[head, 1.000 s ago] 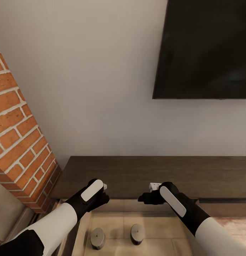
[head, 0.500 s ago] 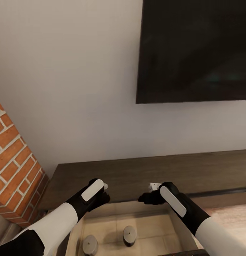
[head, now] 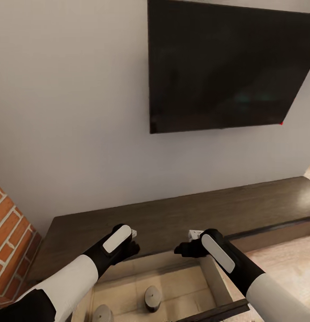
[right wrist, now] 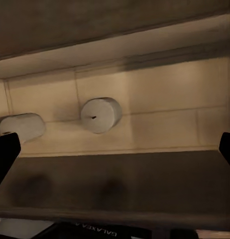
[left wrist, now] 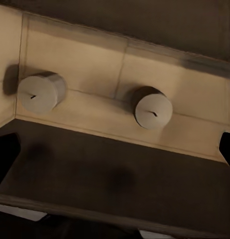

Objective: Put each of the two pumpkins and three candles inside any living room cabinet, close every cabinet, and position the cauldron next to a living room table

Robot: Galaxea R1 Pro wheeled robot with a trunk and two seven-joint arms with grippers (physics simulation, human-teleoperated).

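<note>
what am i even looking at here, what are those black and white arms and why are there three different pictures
These are simulator renders of a wheeled robot with two arms. The big picture comes from a camera on its head, looking down over the left gripper and right gripper. The other two come from cameras near each gripper, looking along its fingers.

Ahead is a grey wall with a black TV and some brick at the left. Below the TV runs a long, low, dark brown cabinet with one drawer pulled open. Two stubby candles stand in it, apart from each other.

Both grippers hang over the drawer and look empty; whether they are open or shut is hard to tell.
</note>
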